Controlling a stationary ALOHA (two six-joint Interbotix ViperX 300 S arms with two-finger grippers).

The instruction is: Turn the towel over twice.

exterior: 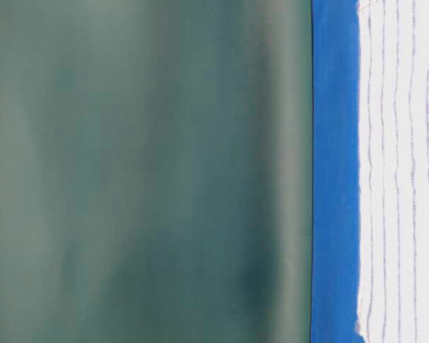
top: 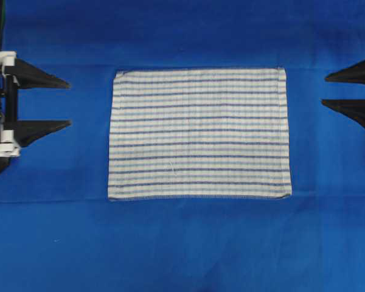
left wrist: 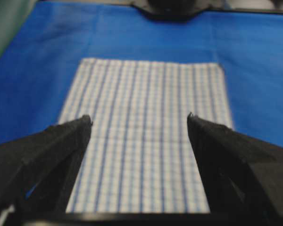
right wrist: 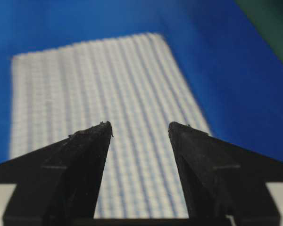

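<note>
The towel [top: 199, 133] lies flat and spread out in the middle of the blue covering, white with dark and light blue stripes. Its edge also shows in the table-level view as a white striped band, the towel [exterior: 400, 171]. My left gripper [top: 69, 104] hovers open to the left of the towel, apart from it, black fingers pointing at its left edge. My right gripper [top: 324, 90] stands open to the right, also clear of the cloth. From the left wrist, the towel [left wrist: 141, 141] shows between the spread fingers of the left gripper [left wrist: 139, 120]. The right gripper [right wrist: 140, 126] likewise frames the towel [right wrist: 113, 103].
A plain blue table covering [top: 182, 243] surrounds the towel on every side. A dark green backdrop [exterior: 143, 171] stands behind the table. A black arm base [left wrist: 172, 9] shows at the far side of the covering.
</note>
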